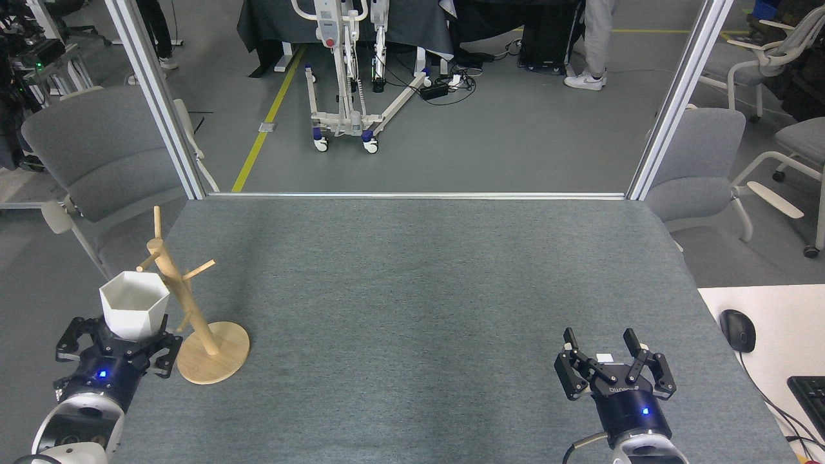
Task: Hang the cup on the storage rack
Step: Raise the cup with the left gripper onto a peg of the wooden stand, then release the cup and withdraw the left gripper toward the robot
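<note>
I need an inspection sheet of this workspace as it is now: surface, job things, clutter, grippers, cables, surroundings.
Surface: grey felt table, no stains seen.
Job things: white cup upright in the left gripper, against the storage rack; not hung.
Clutter: small white piece on the felt by the right gripper.
Grippers: left gripper opening, cup still in it; right gripper open, empty.
Cables: mouse cable on the white desk.
Surroundings: grey chairs, wheeled lift, people's legs.
</note>
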Available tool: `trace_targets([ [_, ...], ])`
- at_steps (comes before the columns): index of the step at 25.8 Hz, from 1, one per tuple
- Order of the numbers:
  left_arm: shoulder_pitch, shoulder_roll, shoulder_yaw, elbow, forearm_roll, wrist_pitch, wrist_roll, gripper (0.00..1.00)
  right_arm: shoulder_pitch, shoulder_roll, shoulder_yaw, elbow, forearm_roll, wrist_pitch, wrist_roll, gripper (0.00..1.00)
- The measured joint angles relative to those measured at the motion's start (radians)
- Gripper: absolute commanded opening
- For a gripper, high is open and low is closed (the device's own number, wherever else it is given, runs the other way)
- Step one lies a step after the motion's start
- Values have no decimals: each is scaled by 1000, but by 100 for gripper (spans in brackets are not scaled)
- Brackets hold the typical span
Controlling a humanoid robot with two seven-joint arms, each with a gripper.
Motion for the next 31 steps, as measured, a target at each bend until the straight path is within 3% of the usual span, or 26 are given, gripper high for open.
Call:
trace_targets([
  [1,-1,-1,0,0,0,2,0,76,0,1,0,1,0,0,0,100],
  [3,-1,-2,-2,1,0,8,-1,90,0,4,-1,3,1,1,0,100],
  [9,-2,-5,-13,13,0,16,2,96,-1,5,-3,10,2,2,1,100],
  [31,-5,-99,-15,155,10,16,13,98,8,-9,-5,24,7,3,-5,100],
])
